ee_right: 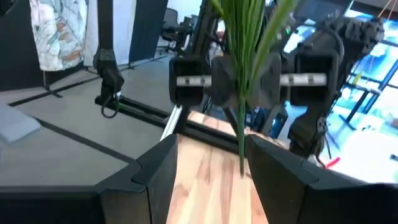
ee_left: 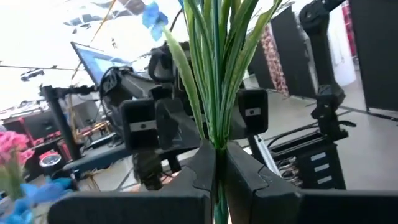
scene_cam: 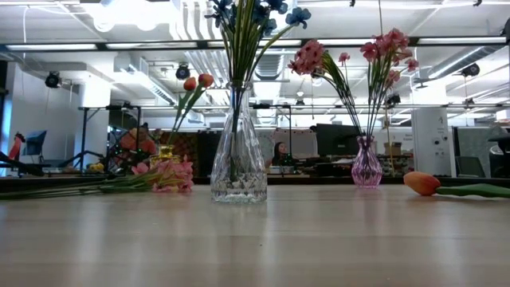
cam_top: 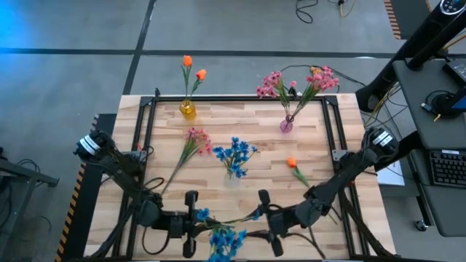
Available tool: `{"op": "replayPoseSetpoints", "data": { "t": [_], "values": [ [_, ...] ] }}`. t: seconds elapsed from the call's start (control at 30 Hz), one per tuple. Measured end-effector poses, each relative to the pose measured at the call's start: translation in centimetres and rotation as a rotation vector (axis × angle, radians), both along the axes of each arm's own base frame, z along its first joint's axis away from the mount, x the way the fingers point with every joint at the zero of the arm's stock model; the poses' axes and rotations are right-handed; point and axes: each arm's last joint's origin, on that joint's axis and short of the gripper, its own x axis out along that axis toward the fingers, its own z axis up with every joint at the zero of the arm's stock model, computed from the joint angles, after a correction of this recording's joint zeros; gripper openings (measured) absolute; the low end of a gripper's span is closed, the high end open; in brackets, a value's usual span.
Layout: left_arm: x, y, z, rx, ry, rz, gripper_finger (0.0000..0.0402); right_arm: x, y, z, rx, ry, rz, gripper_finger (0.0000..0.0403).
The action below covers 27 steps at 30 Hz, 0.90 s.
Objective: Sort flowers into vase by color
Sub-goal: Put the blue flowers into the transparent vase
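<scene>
The blue flower stem [cam_top: 229, 234] sits clamped in the left claw [cam_top: 191, 218], with the right claw [cam_top: 268, 218] spread just beyond it; a clumsy handover could drop it

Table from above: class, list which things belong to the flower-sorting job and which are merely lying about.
Job:
blue flower stem in the shut left gripper
open right gripper
loose pink spray
loose orange bud
clear vase with blue flowers
yellow vase
pink vase

Lying about:
keyboard
headphones
</scene>
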Motion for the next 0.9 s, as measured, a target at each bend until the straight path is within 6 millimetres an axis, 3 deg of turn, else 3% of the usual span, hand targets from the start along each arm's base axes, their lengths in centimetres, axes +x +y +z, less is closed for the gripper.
{"op": "replayPoseSetpoints", "data": {
  "t": [0.17,0.53,0.9],
  "values": [
    [0.2,-0.4,-0.3,0.026,-0.037,-0.104,0.0,1.3,0.9,1.1,-0.029,-0.043,-0.029,0.0185],
    [1.1,0.0,-0.9,-0.001,-0.033,-0.084,0.0,2.3,1.1,2.2,-0.031,-0.075,-0.053,0.0188],
    [2.5,0.9,-1.7,-0.052,-0.041,-0.05,0.0,3.2,0.8,2.8,0.036,-0.082,-0.047,0.0262]
  ]
}}
